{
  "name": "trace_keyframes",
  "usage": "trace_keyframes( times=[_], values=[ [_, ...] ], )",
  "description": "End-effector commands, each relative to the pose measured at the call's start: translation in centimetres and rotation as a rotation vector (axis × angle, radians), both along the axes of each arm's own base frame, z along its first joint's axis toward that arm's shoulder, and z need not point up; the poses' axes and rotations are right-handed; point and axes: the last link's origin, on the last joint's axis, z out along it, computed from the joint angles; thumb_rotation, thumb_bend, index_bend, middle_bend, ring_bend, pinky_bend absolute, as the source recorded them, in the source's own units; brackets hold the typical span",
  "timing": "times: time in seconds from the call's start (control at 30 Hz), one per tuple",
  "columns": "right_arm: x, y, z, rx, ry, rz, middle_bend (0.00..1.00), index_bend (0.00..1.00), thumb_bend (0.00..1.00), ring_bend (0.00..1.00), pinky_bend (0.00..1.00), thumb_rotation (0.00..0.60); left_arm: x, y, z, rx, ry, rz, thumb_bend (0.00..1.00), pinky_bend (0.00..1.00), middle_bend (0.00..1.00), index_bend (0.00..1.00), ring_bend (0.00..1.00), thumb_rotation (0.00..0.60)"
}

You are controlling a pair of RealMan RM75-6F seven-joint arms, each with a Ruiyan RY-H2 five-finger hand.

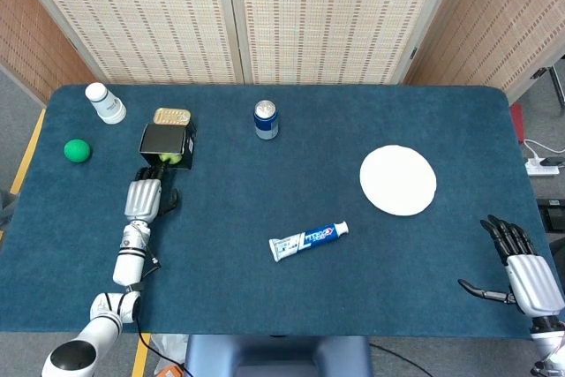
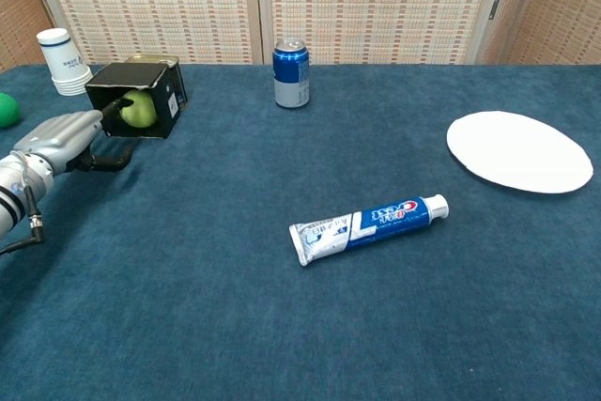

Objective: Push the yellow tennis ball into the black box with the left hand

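The yellow tennis ball (image 1: 170, 159) (image 2: 139, 110) sits inside the open mouth of the black box (image 1: 159, 139) (image 2: 158, 88), which lies on its side at the left of the blue table. My left hand (image 1: 143, 199) (image 2: 64, 138) lies just in front of the box with its fingers stretched out; the fingertips (image 2: 115, 104) reach the box mouth beside the ball. It holds nothing. My right hand (image 1: 522, 272) hovers off the table's front right corner, fingers spread and empty; only the head view shows it.
A green ball (image 1: 78, 150) (image 2: 5, 108) and a white cup stack (image 1: 106, 103) (image 2: 62, 61) lie left of the box. A tin (image 1: 171, 116) stands behind it. Further right are a blue can (image 1: 266, 119) (image 2: 291, 73), a toothpaste tube (image 1: 308, 240) (image 2: 368, 223) and a white plate (image 1: 398, 179) (image 2: 519, 150).
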Motion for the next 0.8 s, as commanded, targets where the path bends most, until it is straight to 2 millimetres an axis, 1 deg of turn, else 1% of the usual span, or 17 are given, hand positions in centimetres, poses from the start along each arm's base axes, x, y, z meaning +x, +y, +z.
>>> trace_keyframes(
  times=[0.03,0.3,0.53,0.8],
  values=[
    [0.06,-0.05,-0.10,0.006,0.002,0.000,0.00,0.00,0.00,0.00,0.00,0.412,0.14,-0.18,-0.27,-0.013,-0.002,-0.017,0.49,0.00,0.00,0.00,0.00,0.236],
    [-0.01,-0.01,0.12,0.001,-0.003,-0.003,0.00,0.00,0.00,0.00,0.00,0.413,0.24,-0.17,-1.01,-0.054,0.014,-0.011,0.49,0.00,0.00,0.00,0.00,0.243],
    [0.07,0.18,0.11,0.008,-0.004,0.006,0.00,0.00,0.00,0.00,0.00,0.413,-0.39,-0.24,-0.95,-0.065,0.023,0.012,0.49,0.00,0.00,0.00,0.00,0.242],
    [0.07,0.23,0.08,0.009,-0.003,0.009,0.00,0.00,0.00,0.00,0.00,0.413,-0.41,-0.34,-0.78,-0.059,0.027,0.004,0.49,0.00,0.00,0.00,0.00,0.239]
  ],
)
